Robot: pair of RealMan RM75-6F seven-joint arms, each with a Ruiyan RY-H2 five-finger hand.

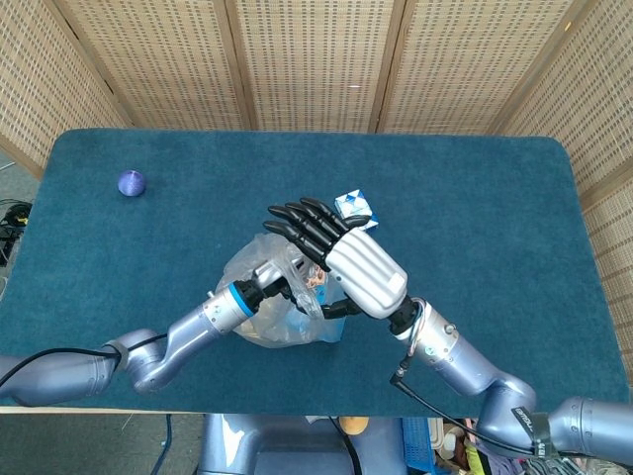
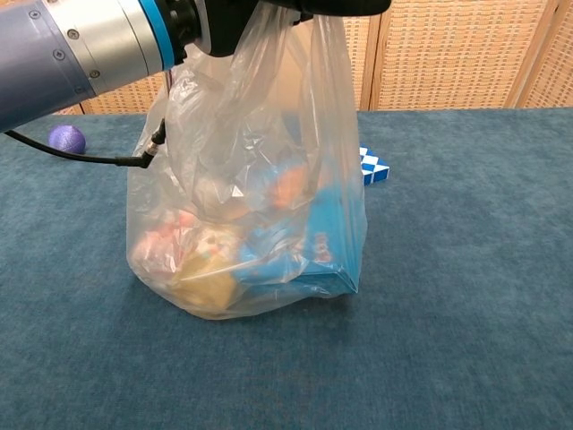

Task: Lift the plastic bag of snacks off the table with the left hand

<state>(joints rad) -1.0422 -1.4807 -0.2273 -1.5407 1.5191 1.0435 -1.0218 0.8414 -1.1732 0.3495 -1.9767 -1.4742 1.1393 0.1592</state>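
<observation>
Seen from the head camera, the robot's right hand [image 1: 348, 265] hovered palm-down over the plastic bag of snacks [image 1: 278, 307], its dark fingers [image 1: 303, 226] stretched out and slightly apart, holding nothing. That hand covered part of the left hand [image 1: 280, 288], the rest of which showed at the bag's gathered top beside the blue-ringed wrist.

The chest camera told what the overhead view hid: the left hand [image 2: 235, 20], at the top edge of the frame, gripped the bunched neck of the plastic bag of snacks [image 2: 251, 210], pulling the clear film taut and upright. The bag's bottom looked to rest on the table [image 2: 466, 296], or very near it; whether it had cleared the surface could not be told. Pink, orange, yellow and blue packets sat heaped in its lower half. The right hand did not appear in this view.

A small blue-and-white box [image 1: 354, 208] lay on the table just beyond the right hand's fingertips; from the chest camera only its corner [image 2: 372, 167] peeped out behind the bag. A purple ball [image 1: 132, 182] sat well apart near the far left corner.

The table [image 1: 475, 208] was covered in deep teal carpet-like cloth. Woven cane screens [image 1: 316, 59] in pale wooden frames closed in the scene on three sides.
</observation>
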